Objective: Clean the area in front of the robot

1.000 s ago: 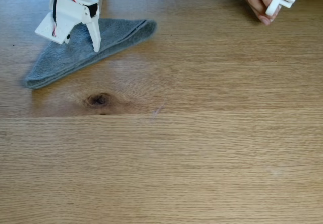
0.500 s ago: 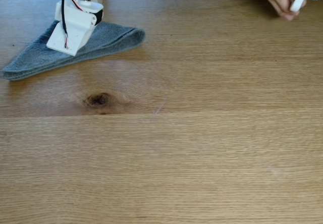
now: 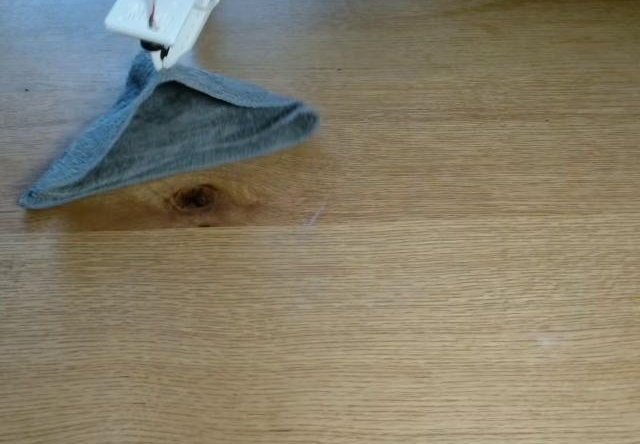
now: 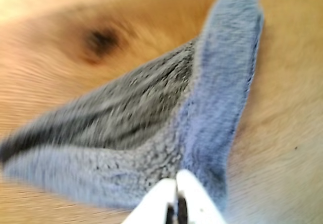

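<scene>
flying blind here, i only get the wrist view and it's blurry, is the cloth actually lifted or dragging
Observer: In the fixed view the gripper holds one corner of the grey terry cloth raised; the lower edge reaches the oak tabletop.
Operator: where's the knot then
Observer: The dark knot sits just past the cloth's lower edge, uncovered.
Operator: which way does the cloth spread
Observer: In the fixed view it fans out below the gripper, towards the left edge and the middle.

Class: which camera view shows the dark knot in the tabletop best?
The fixed view: the knot appears sharp, just below the grey cloth on the tabletop. The wrist view shows the knot blurred, beyond the cloth pinched by the gripper.
</scene>
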`<action>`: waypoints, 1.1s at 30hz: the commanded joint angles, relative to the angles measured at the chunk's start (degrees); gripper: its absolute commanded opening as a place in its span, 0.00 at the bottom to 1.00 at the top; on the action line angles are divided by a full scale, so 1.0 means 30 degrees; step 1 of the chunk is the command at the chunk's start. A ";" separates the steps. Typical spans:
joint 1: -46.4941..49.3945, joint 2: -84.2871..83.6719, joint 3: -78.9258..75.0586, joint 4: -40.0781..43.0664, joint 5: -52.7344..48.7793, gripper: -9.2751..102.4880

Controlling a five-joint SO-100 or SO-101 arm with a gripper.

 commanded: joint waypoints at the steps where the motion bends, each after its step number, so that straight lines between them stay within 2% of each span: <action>1: -0.1465 0.4512 -0.0293 0.1436 0.0557 0.08; 8: -0.3867 0.8232 -0.0293 0.3867 0.1084 0.08; 14: -0.3164 0.8818 -0.0293 0.4219 0.0938 0.08; 19: -0.0820 0.7646 -0.0264 0.4453 -0.0791 0.08; 33: 0.9434 0.3252 -0.0264 0.5303 -1.1719 0.08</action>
